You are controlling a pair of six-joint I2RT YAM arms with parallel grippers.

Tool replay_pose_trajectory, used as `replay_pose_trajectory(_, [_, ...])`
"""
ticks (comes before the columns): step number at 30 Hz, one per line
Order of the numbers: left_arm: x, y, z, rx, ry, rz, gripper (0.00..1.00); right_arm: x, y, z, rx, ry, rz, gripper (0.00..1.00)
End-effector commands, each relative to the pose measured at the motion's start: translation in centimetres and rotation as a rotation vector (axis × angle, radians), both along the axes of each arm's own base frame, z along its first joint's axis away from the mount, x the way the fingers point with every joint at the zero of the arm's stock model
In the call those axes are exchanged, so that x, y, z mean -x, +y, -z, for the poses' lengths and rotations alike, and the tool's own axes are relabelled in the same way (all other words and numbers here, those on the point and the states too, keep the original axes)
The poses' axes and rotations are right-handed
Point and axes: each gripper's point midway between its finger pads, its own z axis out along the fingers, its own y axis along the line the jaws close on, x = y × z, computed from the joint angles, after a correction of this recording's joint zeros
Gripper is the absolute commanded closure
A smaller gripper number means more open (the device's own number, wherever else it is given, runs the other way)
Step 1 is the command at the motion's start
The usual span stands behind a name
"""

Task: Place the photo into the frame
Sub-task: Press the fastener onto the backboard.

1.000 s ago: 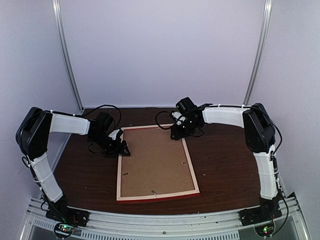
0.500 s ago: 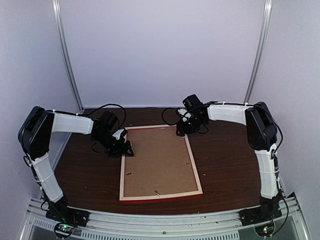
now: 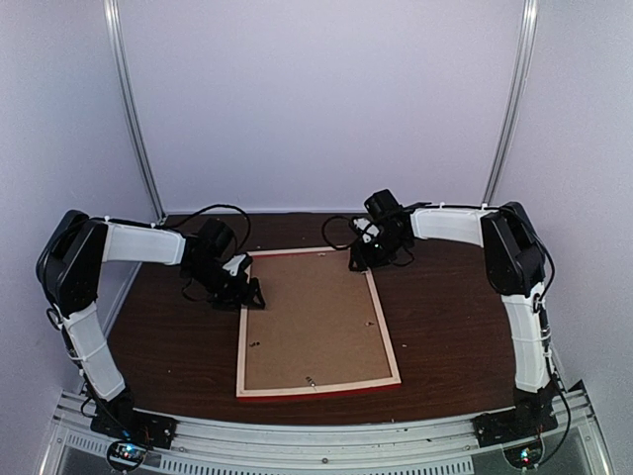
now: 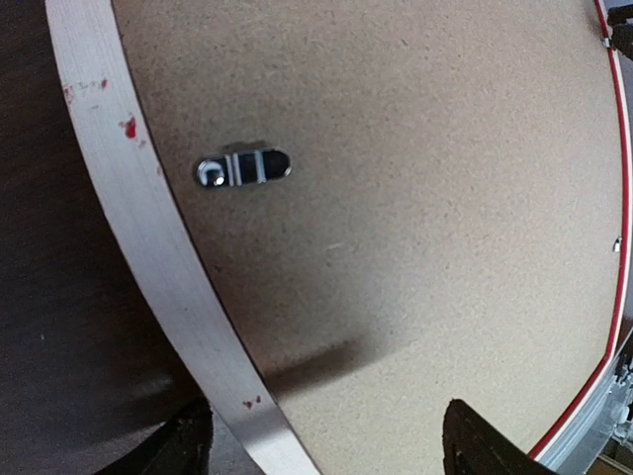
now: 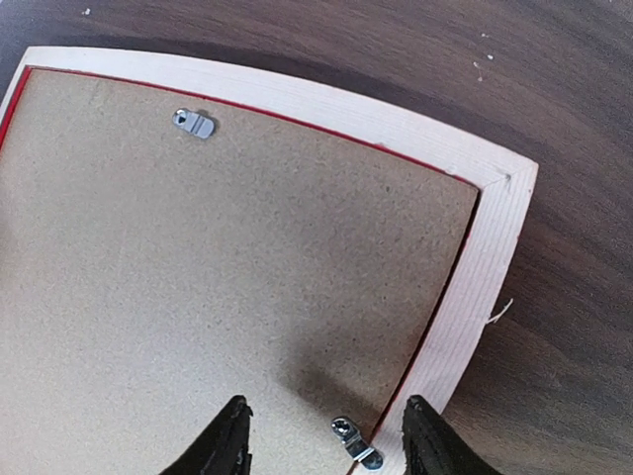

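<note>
One large, thin rectangular wooden frame [image 3: 316,387] lies face down on the dark wood-grain table [image 3: 445,346], pale bare back up, filled by one flat, speckled brown backing board [image 3: 312,317]. Toward the frame's far left corner, the left gripper [image 3: 247,297] straddles the rail, fingers wide apart. At the far right corner, the right gripper [image 3: 361,262] hovers with parted, empty fingers over one small silver clip [image 5: 356,445].
</note>
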Motion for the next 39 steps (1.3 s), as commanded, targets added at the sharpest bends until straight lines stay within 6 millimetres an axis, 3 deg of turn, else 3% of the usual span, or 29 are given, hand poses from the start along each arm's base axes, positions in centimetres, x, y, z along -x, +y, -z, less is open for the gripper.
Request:
replay_pose_trajectory(1, [-0.7, -0.1, -0.4, -0.022, -0.035, 0.015, 0.18, 0.8, 0.1, 1.2, 0.0, 0.046, -0.012, 0.48])
replay_pose_trajectory(19, [-1.2, 0.9, -0.4, -0.08, -0.055, -0.011, 0.17, 3.9, 0.3, 1.3, -0.042, 0.09, -0.014, 0.49])
replay_pose_trajectory(39, [-1.4, 1.1, -0.5, -0.09, -0.062, -0.018, 0.17, 4.7, 1.4, -0.3, -0.104, 0.097, -0.033, 0.49])
